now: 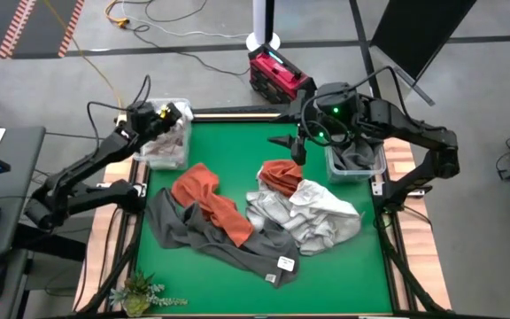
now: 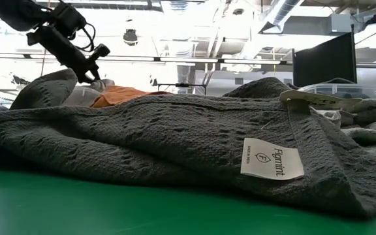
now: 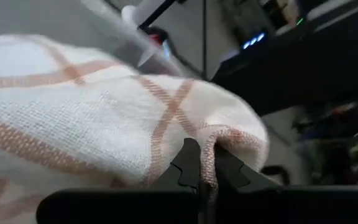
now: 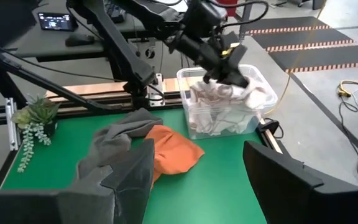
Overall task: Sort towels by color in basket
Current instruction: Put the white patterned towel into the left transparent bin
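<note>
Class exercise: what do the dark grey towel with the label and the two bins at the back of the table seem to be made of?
Dark grey towel: soft woven cloth, probably cotton, with a matte, raised knit-like pattern and a sewn label. Left bin and right bin: clear, glossy, rigid plastic by their look; the towels show through the walls.

green table (image 1: 343,266), towels (image 1: 237,221), two bins (image 1: 354,165)
</note>
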You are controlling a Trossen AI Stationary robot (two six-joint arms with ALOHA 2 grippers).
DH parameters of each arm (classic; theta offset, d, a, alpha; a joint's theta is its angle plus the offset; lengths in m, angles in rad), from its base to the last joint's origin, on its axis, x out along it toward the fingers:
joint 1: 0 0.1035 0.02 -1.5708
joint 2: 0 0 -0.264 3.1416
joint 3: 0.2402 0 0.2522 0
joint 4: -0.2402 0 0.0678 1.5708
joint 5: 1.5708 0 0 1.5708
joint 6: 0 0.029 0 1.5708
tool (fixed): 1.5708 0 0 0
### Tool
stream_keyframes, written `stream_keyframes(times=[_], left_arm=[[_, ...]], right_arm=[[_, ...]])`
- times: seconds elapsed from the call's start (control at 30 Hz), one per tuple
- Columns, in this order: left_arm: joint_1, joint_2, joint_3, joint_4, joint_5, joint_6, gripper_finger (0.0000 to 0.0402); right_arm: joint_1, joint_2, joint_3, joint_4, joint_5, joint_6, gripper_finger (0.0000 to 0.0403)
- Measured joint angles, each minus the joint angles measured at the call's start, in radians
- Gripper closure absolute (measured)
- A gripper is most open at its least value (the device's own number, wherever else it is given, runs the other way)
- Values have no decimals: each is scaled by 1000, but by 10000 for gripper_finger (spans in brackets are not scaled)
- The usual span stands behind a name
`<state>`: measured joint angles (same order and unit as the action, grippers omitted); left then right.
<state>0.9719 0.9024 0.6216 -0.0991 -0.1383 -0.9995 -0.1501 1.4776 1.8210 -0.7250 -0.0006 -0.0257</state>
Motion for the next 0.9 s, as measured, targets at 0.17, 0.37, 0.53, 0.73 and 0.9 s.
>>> stream_keyframes(times=[0.17, 0.37, 0.53, 0.73, 0.9], left_arm=[[28, 20, -10, 8, -24, -92, 398], [31, 61, -54, -63, -26, -194, 397], [30, 109, -55, -169, -50, -231, 398], [32, 194, -55, -192, -54, -303, 392], [32, 284, -54, -246, -7, -359, 391]], right_arm=[[14, 0, 0, 0, 0, 4, 127], [21, 0, 0, -1, 0, 26, 127], [26, 0, 0, -1, 1, 25, 127], [24, 0, 0, 0, 2, 22, 127], [24, 0, 0, 0, 2, 20, 127]])
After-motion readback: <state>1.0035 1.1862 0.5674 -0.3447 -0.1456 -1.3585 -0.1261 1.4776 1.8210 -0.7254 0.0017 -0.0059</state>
